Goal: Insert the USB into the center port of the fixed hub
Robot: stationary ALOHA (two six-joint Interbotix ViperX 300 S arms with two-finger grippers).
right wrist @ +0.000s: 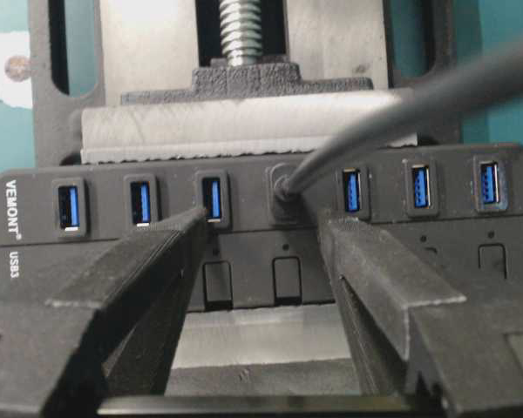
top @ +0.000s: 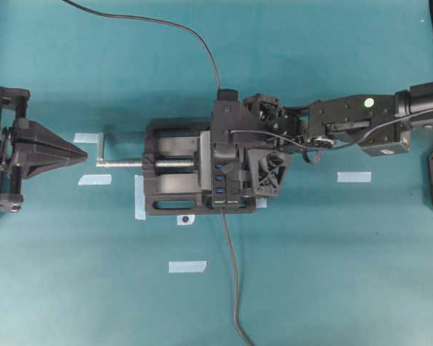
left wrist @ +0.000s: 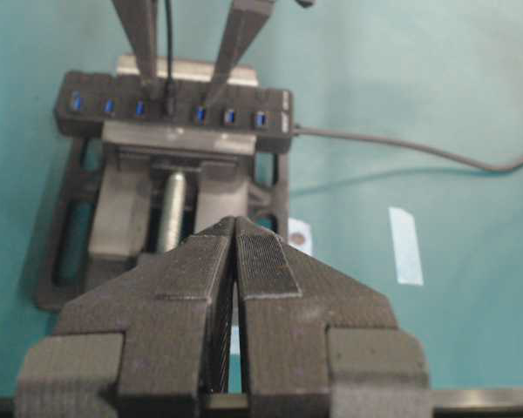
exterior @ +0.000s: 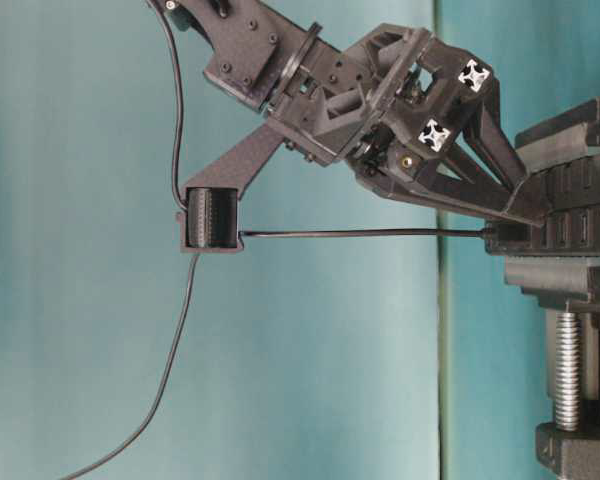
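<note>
Looking down from overhead, the fixed hub [top: 221, 176] sits clamped in a black vise [top: 175, 178] at the middle of the teal bench [top: 310, 274], and the right hand [top: 227, 162] hangs directly over the hub, hiding most of its row of blue ports; the left hand [top: 76, 153] rests well off to the vise's handle side, touching nothing. A thicker grey cable [top: 232, 288] leaves the hub's near end, and a thin dark cable [top: 166, 25] runs away from the right hand toward the far edge. From table level, the right hand's fingers [exterior: 500, 205] slant down to the hub's top face, and the thin cable runs taut from a small black holder [exterior: 210, 218] on the arm straight to the hub. Through the left wrist camera the left hand's jaws sit pressed together, empty — beyond them the USB [left wrist: 168, 103] stands plugged into the hub's middle, between the right hand's two spread fingers. Through the right wrist camera the USB is seated in the center port [right wrist: 283, 193], three blue slots on either side, and the right hand is wide — each finger clear of the plug, holding nothing.
</note>
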